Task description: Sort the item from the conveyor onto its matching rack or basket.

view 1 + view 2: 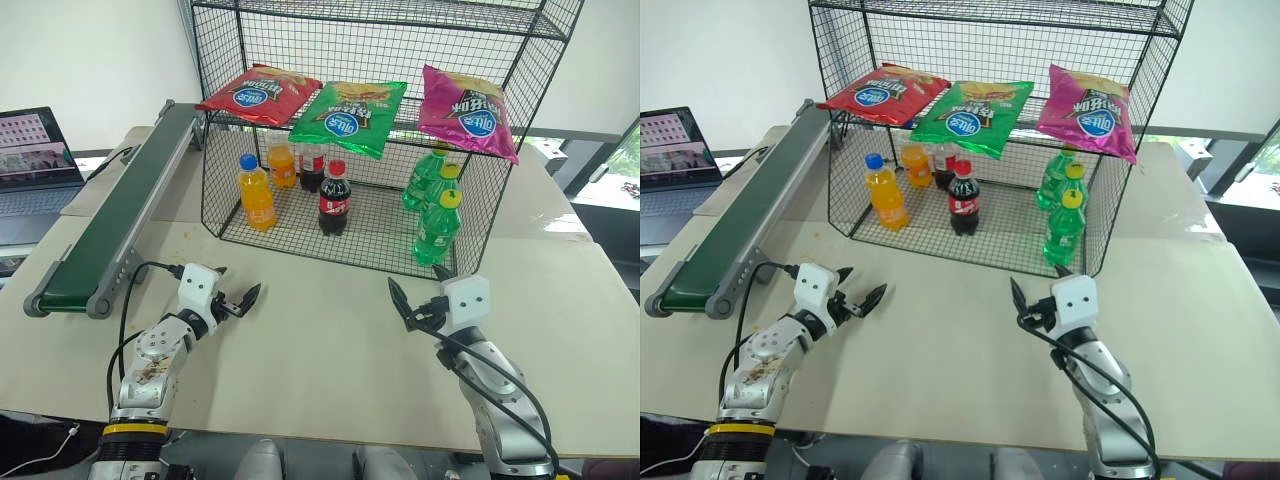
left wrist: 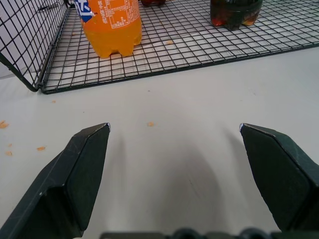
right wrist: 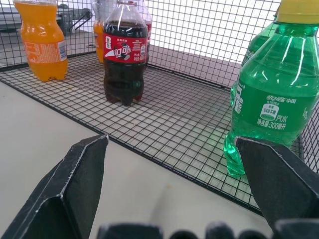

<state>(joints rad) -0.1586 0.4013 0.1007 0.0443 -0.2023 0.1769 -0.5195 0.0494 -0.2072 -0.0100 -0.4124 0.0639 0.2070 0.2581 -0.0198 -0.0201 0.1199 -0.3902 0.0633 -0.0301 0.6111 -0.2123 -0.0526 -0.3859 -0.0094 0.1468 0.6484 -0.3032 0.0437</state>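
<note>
Red chips bag (image 1: 259, 94) lies flat on the rack's (image 1: 330, 33) mid shelf, far-left end, already w/ the other bags. It sits well up and fwd of both hands, its long axis running across and slightly back, one end poking out past the shelf's left edge toward the conveyor (image 1: 110, 225). Judgement: the item looks sorted; nothing more to carry unless another one comes down the belt.

Left hand (image 1: 238, 302) is the nearer one to the red bag, w/ the bag above and ahead of it, a bit to its right. It hovers low over the table (image 1: 330, 340), fingers (image 2: 82, 172) spread wide, nothing between them. Right hand (image 1: 418, 305) is also low over the table, wide open and empty, w/ the bag far off to its upper left.

Next to the red bag: green bag (image 1: 350, 116) mid shelf, pink bag (image 1: 468, 110) beyond it, nearer the right hand's side. Lower shelf: orange bottle (image 1: 256, 192) just ahead of the left hand, cola bottle (image 1: 334, 198) between the hands, green bottles (image 1: 437, 222) close ahead of the right hand.

Conveyor runs away along the left hand's outer side; the belt as seen carries no item. Laptop (image 1: 35, 160) sits past the conveyor, farther left.

If a new item arrives, the left hand is better placed: belt end is just to its outer side, well apart from the right.
</note>
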